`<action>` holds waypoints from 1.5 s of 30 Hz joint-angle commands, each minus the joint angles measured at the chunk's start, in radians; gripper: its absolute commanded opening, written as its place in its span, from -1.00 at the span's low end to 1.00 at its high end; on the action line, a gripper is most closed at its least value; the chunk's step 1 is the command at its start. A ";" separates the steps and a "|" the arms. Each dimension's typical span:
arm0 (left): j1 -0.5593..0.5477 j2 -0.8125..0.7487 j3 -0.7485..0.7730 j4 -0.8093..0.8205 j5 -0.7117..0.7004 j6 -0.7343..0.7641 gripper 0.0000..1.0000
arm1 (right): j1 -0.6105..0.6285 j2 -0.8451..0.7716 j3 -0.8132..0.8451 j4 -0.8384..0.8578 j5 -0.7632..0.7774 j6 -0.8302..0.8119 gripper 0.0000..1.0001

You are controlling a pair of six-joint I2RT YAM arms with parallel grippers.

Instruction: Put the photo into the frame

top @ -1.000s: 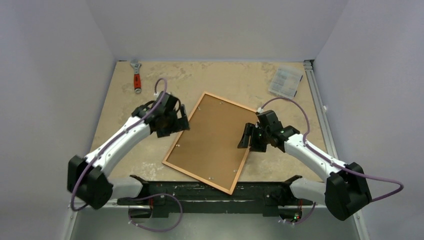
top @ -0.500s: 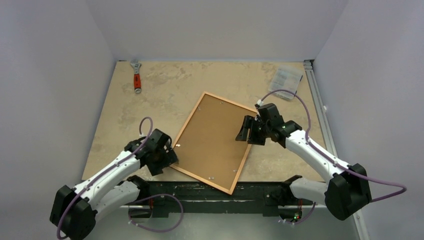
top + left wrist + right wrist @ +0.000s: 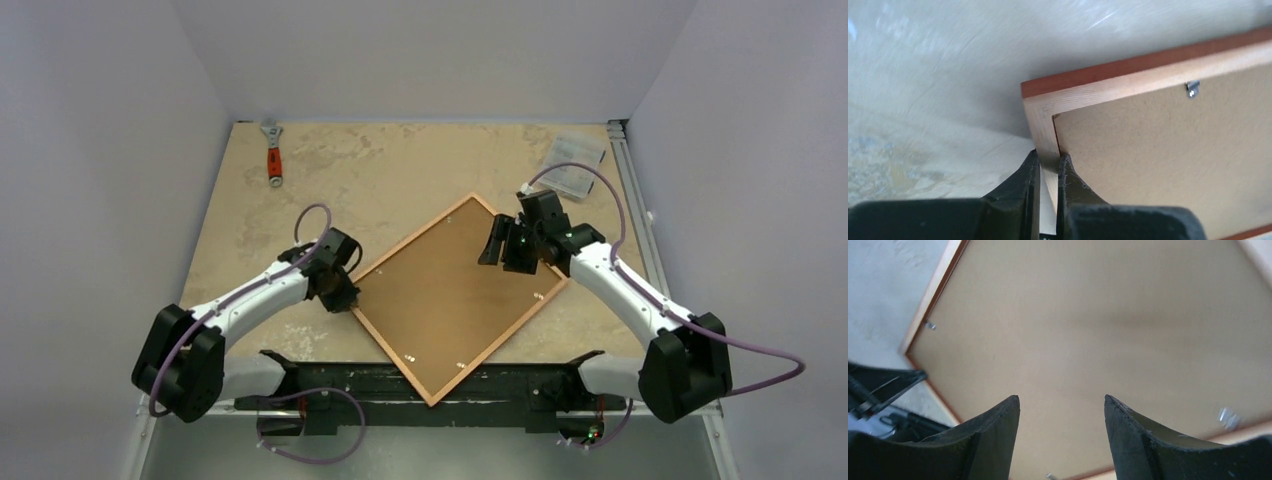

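- The frame [image 3: 411, 250]: has swung round since the earlier frame, from a slanted oblong to a diamond; lies back-up mid-table [image 3: 400, 165], one corner at the near edge; brown panel [image 3: 455, 290] fills it
- Left gripper [image 3: 348, 297]: has closed; jaws pinched tight on the wooden border at the frame's left corner
- Right gripper [image 3: 503, 252]: jaws apart, holding nothing; above the panel's far-right part
- Wrench [image 3: 272, 152]: far left; clear box [image 3: 573, 165]: far right

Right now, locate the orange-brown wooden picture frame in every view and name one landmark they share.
Top external: orange-brown wooden picture frame lies centre, like a diamond, back up.
Left wrist: its corner fills the right half, left claw pinching the border.
Right wrist: its back fills nearly the whole picture.
Shared landmark: small silver clips on the back.
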 commanded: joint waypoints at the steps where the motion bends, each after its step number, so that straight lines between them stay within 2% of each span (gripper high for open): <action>1: 0.018 0.124 0.187 -0.011 -0.037 0.250 -1.00 | -0.111 0.053 0.044 -0.038 0.050 -0.088 0.23; 4: 0.073 0.266 0.322 -0.018 -0.030 0.342 -1.00 | -0.205 0.064 0.050 -0.042 0.062 -0.125 0.23; 8: 0.140 0.422 0.505 -0.025 0.017 0.435 -1.00 | -0.256 0.098 0.080 -0.057 0.111 -0.148 0.24; 9: 0.150 0.453 0.552 -0.033 0.027 0.458 -0.92 | -0.261 0.109 0.083 -0.057 0.125 -0.148 0.23; 11: 0.156 0.494 0.620 -0.050 0.041 0.486 -0.65 | -0.268 0.133 0.089 -0.061 0.151 -0.148 0.24; 14: 0.158 0.482 0.633 -0.073 0.062 0.504 -0.07 | -0.281 0.159 0.081 -0.077 0.181 -0.151 0.24; 16: 0.157 0.411 0.559 -0.054 0.069 0.488 0.38 | -0.292 0.163 0.056 -0.083 0.215 -0.149 0.23; 17: 0.158 0.363 0.510 -0.040 0.079 0.475 0.52 | -0.300 0.162 0.036 -0.078 0.223 -0.143 0.23; 19: 0.156 0.262 0.373 -0.006 0.106 0.443 0.65 | -0.321 0.161 -0.008 -0.063 0.202 -0.126 0.23; 24: 0.150 0.088 0.086 0.117 0.275 0.323 0.68 | -0.358 0.184 -0.091 -0.022 0.107 -0.126 0.22; 28: 0.138 0.036 -0.034 0.229 0.352 0.247 0.68 | -0.359 0.215 -0.133 0.004 0.065 -0.148 0.21; 37: 0.136 0.220 0.097 0.342 0.439 0.223 0.61 | -0.359 0.280 -0.080 0.034 -0.052 -0.164 0.19; 41: 0.136 0.265 0.174 0.319 0.431 0.241 0.61 | -0.359 0.302 -0.025 0.035 -0.093 -0.154 0.17; 45: 0.132 0.255 0.175 0.273 0.387 0.253 0.65 | -0.358 0.291 -0.012 0.027 -0.122 -0.156 0.17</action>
